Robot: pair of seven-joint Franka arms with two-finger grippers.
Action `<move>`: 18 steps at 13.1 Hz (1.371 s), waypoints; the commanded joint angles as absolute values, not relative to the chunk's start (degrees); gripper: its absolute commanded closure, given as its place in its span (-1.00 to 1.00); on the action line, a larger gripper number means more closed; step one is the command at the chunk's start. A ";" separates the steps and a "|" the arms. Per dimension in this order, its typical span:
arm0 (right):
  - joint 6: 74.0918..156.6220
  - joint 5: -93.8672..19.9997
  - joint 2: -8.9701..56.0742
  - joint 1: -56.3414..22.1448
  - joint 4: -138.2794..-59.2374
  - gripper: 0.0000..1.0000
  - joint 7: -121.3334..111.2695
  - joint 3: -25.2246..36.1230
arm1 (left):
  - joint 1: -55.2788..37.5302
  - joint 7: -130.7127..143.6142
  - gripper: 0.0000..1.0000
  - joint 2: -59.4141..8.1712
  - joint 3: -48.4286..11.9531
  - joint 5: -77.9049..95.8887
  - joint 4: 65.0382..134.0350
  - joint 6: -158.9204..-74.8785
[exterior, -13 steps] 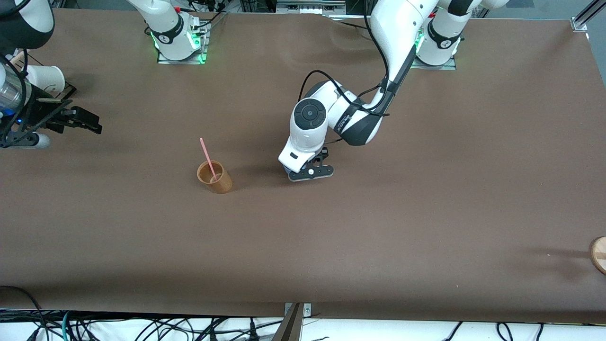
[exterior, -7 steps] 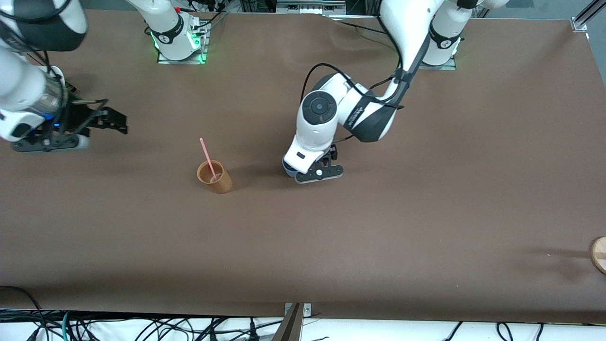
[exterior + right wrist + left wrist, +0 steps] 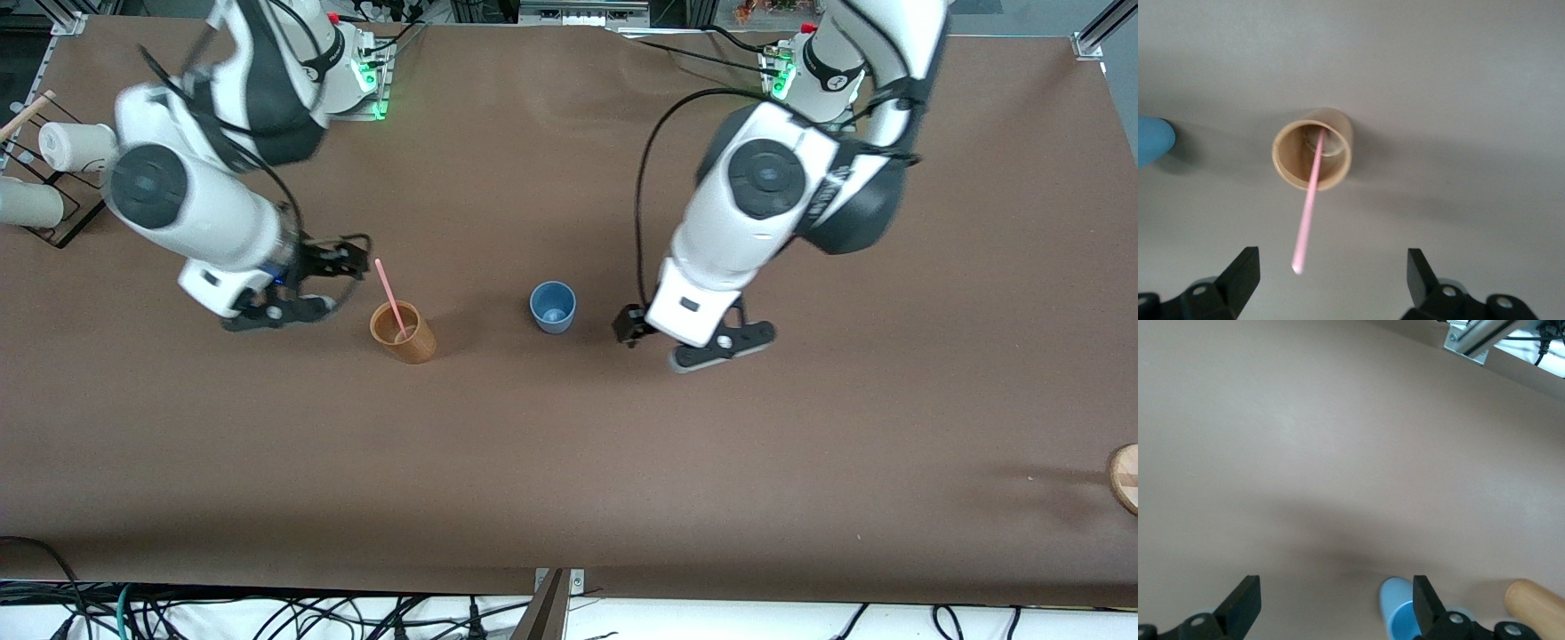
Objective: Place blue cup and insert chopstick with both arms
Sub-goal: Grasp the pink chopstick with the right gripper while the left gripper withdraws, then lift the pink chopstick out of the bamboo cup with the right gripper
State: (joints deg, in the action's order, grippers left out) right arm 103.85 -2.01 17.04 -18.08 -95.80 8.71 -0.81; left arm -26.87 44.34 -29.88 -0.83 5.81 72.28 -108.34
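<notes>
While the white cups (image 3: 76, 147) lie in a rack at the right arm's end of the worktop (image 3: 569, 462), the right hand (image 3: 342, 267) hangs just beside the brown cup (image 3: 402, 332), fingers spread and empty. That cup stands upright with the pink chopstick (image 3: 389, 296) leaning inside it. Beside it, toward the left arm's end, the blue cup (image 3: 552, 307) stands upright on bare worktop. Near it hovers the left hand (image 3: 676, 342), fingers spread wide, gripping nothing.
</notes>
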 commanded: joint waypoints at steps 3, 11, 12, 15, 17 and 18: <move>108.79 -2.99 20.21 -19.86 -100.62 -0.54 9.76 -1.23 | -9.52 28.69 -1.00 -23.57 -10.71 6.33 73.56 -97.41; 111.53 -2.90 21.97 -20.21 -104.33 0.86 8.79 -2.81 | 6.06 4.50 -1.00 -13.89 -10.99 5.98 74.71 -82.81; 111.53 -2.90 21.97 -20.21 -103.98 1.00 8.79 -2.81 | 6.93 2.74 -1.00 -12.84 -10.81 5.89 75.14 -81.75; 111.36 -2.90 21.62 -20.04 -103.10 1.00 8.61 -2.81 | 9.05 -3.41 -1.00 -8.36 -10.55 3.87 80.32 -81.65; 111.27 -2.90 20.92 -20.04 -102.40 1.00 8.44 -2.55 | 9.14 -3.96 -1.00 -5.38 -8.54 3.95 83.83 -81.65; 109.79 -2.90 20.83 -19.95 -101.52 1.00 8.44 -2.37 | 9.14 -3.96 -1.00 -4.32 -8.18 3.96 85.59 -81.74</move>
